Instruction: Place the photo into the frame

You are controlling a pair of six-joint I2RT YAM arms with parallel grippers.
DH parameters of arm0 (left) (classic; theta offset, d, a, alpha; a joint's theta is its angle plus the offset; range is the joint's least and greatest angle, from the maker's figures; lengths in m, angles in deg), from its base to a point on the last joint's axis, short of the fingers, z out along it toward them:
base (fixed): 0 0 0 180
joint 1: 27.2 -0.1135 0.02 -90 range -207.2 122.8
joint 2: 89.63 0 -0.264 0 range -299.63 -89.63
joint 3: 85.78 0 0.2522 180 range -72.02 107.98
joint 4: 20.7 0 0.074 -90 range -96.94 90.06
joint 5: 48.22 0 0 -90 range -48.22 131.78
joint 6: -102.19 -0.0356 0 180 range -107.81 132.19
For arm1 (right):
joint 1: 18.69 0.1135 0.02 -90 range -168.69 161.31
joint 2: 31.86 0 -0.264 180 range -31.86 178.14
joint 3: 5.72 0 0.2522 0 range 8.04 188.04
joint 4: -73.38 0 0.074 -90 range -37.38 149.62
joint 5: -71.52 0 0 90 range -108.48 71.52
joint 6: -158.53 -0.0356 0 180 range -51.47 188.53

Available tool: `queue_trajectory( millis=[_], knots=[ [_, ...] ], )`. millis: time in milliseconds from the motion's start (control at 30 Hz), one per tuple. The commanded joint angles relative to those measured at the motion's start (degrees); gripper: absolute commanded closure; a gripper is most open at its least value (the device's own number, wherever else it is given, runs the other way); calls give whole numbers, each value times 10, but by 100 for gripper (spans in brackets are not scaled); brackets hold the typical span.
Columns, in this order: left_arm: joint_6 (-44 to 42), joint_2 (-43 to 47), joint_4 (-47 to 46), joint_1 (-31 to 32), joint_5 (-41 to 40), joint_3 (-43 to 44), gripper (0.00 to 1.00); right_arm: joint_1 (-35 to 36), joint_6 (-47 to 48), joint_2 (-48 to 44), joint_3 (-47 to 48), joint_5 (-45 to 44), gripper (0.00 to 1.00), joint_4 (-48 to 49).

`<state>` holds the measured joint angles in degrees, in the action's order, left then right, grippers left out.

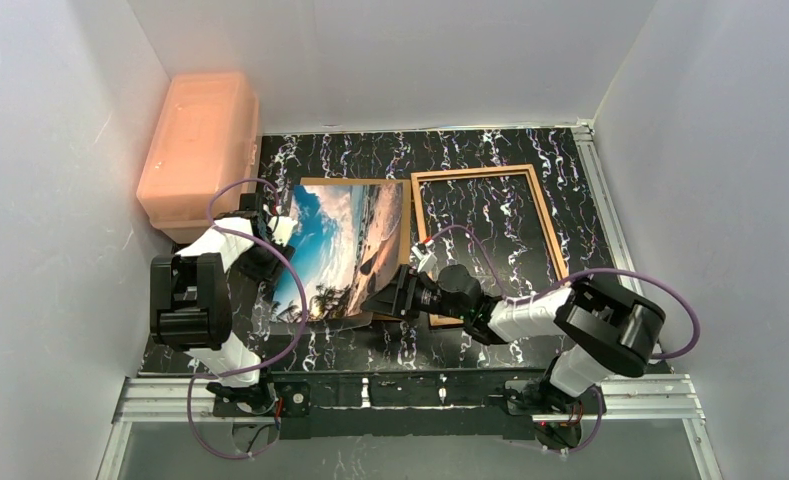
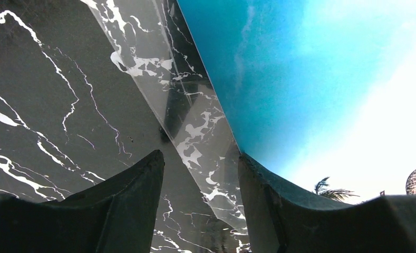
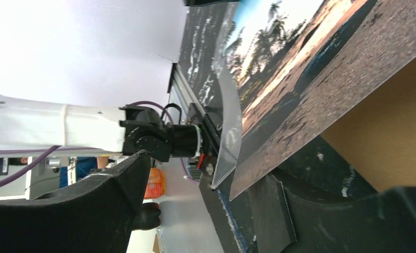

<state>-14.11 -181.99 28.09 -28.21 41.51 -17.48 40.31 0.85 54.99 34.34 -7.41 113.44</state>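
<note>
The photo (image 1: 340,240), a glossy beach print, lies tilted at the table's middle on a brown backing board (image 1: 407,215). The frame (image 1: 470,171) lies flat to its right, wood-brown edges up. My left gripper (image 1: 280,228) is open at the photo's left edge. In the left wrist view (image 2: 200,174) a clear sheet (image 2: 195,121) runs between its jaws beside the blue sky (image 2: 311,79). My right gripper (image 1: 380,300) is open at the photo's near right corner. In the right wrist view (image 3: 205,179) the photo's lifted corner (image 3: 311,68) sits just beside the right finger (image 3: 300,211), with the clear sheet (image 3: 226,142) beside it.
A pink-orange plastic box (image 1: 200,150) stands at the back left against the white wall. White walls close in the table on three sides. A metal rail (image 1: 600,200) runs along the right edge. The backing board also shows in the right wrist view (image 3: 385,132).
</note>
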Motion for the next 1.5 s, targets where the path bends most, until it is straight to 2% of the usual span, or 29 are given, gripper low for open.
queue_trajectory(
  millis=[0,267,600,700,867,967,1100,1333,1400,1467],
  knots=[
    [6,16,20,2,27,-4,48,-19,4,17,-10,21,25,19],
    [7,13,21,2,32,-1,48,-28,30,47,-9,49,23,22],
    [11,13,30,2,40,3,49,-26,-32,156,-52,46,24,143],
    [8,14,30,2,36,2,49,-27,-18,141,-52,42,24,83],
    [8,16,32,2,42,0,49,-17,75,45,2,3,23,-197],
    [12,13,36,2,53,1,50,-3,94,16,21,-33,23,-273],
    [13,22,77,2,73,33,50,10,98,20,40,-58,23,-304],
    [-41,80,181,-15,56,163,47,11,99,22,37,-66,23,-300],
    [-72,98,172,-16,19,152,47,11,98,20,34,-67,23,-296],
    [-110,117,128,-16,-42,105,47,12,97,15,30,-69,22,-294]
  ],
)
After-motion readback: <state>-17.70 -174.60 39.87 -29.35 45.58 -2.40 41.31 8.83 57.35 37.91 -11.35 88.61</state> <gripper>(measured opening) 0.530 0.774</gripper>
